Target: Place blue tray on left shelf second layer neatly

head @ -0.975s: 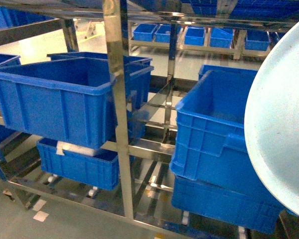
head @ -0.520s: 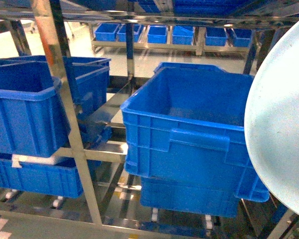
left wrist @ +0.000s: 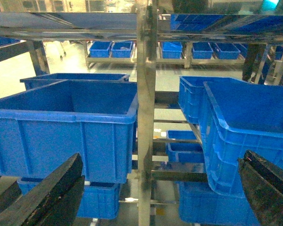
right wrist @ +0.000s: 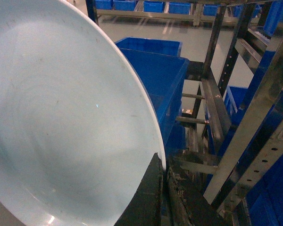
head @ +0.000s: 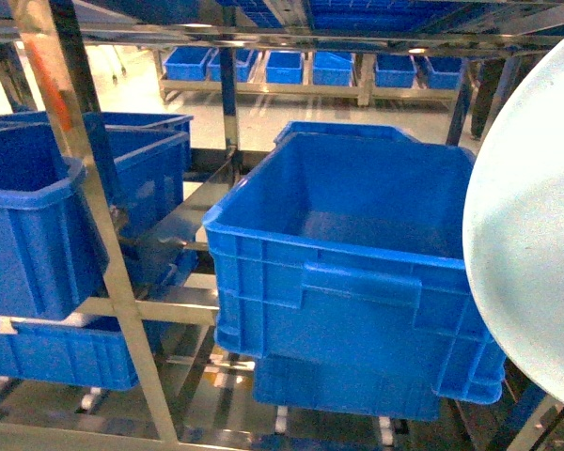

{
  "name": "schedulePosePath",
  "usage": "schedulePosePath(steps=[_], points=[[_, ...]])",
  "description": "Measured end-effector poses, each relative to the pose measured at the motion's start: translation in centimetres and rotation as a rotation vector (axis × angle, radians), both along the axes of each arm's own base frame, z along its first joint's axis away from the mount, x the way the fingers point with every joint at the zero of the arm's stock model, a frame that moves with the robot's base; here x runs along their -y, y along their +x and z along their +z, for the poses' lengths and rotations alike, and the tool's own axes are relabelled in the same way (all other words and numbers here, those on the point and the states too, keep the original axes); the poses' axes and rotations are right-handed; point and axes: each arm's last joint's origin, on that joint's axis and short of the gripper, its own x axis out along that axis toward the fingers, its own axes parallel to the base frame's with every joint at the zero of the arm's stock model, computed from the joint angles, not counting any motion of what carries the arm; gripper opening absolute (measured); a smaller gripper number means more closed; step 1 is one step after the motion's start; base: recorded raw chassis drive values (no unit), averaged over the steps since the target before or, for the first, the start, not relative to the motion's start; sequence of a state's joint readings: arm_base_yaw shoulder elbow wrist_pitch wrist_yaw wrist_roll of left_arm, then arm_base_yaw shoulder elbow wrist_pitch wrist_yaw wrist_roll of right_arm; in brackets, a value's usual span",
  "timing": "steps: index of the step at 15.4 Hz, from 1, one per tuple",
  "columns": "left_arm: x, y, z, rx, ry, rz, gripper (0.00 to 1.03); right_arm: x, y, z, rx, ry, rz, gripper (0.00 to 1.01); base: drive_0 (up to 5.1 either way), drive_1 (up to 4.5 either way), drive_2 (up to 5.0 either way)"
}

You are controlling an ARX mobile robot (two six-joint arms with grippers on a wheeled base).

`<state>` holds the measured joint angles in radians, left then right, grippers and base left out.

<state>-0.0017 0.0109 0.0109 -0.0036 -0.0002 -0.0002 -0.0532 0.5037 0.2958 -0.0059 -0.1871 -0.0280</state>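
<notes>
Crates (head: 357,272) shifted left (tray (right wrist: 66,122) pincer-clamped (right wrist: 162,188))

I am seeing a pale sky-blue tray (head: 531,225) beside saturated-blue ribbed crates (head: 357,272) filling my shiny silver steel shelf (head: 94,235).

blue tray (head: 531,225) runs off the head view's right edge, and its lower left is cropped in the right wrist view.
</notes>
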Motion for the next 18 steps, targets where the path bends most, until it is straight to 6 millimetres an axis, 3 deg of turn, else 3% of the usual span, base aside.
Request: schedulePosePath(steps=[8, 18], points=[[0.0, 0.0, -0.01, -0.002, 0.0, 0.002, 0.98, 0.0, 0.12, -0.13, -0.011, 0.001, 0.0, 0.02, 0.0, 3.48, -3.4], [0.0, 0.0, -0.01, -0.001, 0.0, 0.0, 0.98, 0.0, 0.05, -0.05, -0.005, 0.0, 0.0, 0.02, 0.0, 0.0, 0.0]])
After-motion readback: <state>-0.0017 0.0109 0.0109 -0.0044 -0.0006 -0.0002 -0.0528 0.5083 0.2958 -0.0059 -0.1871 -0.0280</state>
